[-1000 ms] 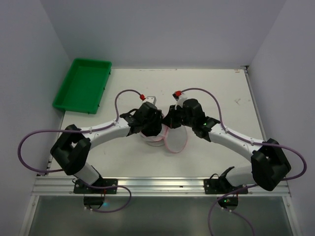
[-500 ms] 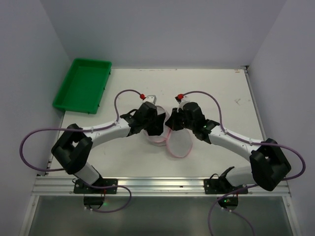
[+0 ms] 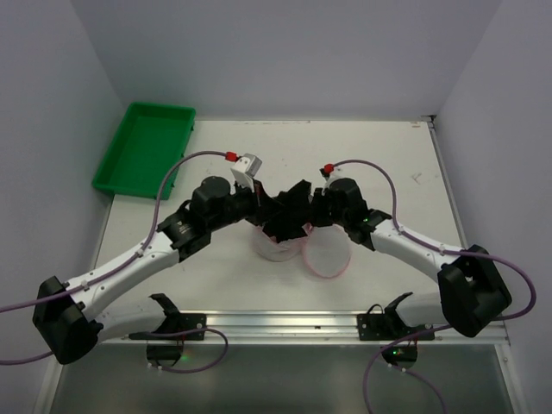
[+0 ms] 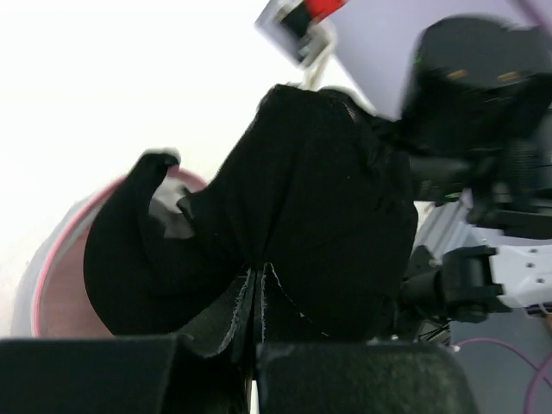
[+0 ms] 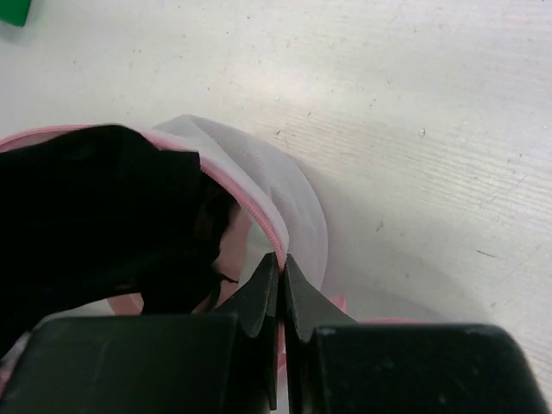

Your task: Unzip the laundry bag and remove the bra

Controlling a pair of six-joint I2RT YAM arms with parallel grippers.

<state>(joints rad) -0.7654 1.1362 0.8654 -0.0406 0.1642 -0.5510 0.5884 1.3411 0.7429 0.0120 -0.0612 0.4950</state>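
Note:
The laundry bag (image 3: pixel 274 247) of white mesh with pink zipper trim lies open at the table's middle, its round flap (image 3: pixel 329 255) folded out to the right. A black bra (image 3: pixel 289 217) hangs above the bag's mouth, partly still inside. My left gripper (image 3: pixel 266 211) is shut on the bra (image 4: pixel 319 190), and in the left wrist view a fold of it is pinched between the jaws (image 4: pixel 256 297). My right gripper (image 5: pixel 281 259) is shut on the pink zipper edge of the laundry bag (image 5: pixel 297 203), with the bra (image 5: pixel 95 216) just to its left.
A green plastic tray (image 3: pixel 142 147) stands at the table's far left corner. The two arms meet over the bag, wrists close together. White walls close in the table (image 3: pixel 379 164) on the left, back and right.
My left gripper closed on the bra inside the bag and drew back up and left, pulling the black fabric out. The bag's flap slid slightly right with the right gripper.

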